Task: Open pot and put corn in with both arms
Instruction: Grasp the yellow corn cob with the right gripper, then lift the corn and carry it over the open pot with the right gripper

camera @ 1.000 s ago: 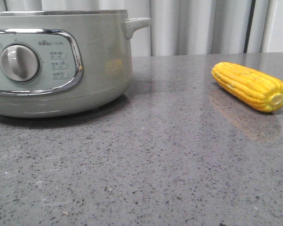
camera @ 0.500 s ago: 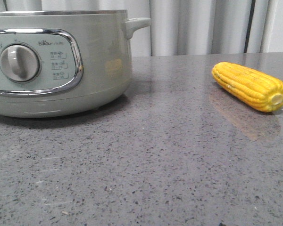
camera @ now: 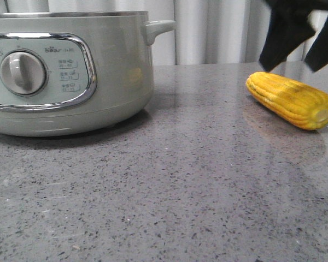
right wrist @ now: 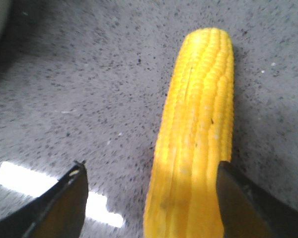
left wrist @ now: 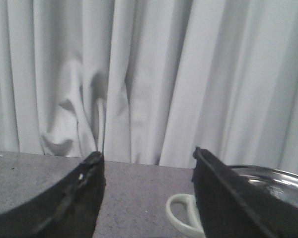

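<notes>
The right gripper [camera: 298, 61] hangs with its jaws spread wide and empty, its two dark fingers [camera: 281, 41] just above the corn [camera: 291, 100] and not yet touching it. In the right wrist view the cob [right wrist: 196, 144] runs lengthwise between the fingers but sits off centre, close against one finger with a broad gap of bare counter on the other side.

The corn looks light, stiff and rounded, so it would likely roll or squirt out under a pinch near its tapered tip. The thick middle, taken across the width, seems the safest hold, and the jaws would need to shift sideways to centre on it.

The left gripper [left wrist: 146, 198] is also open and holds nothing; it is aimed at the curtain, with the side handle [left wrist: 181, 215] and shiny rim of the pot just beside one finger.

The corn lies on the grey counter [camera: 197, 185] near its right edge, toward the back. The pot [camera: 71, 73] stands well apart at the back left. Whether a lid covers it cannot be told.
</notes>
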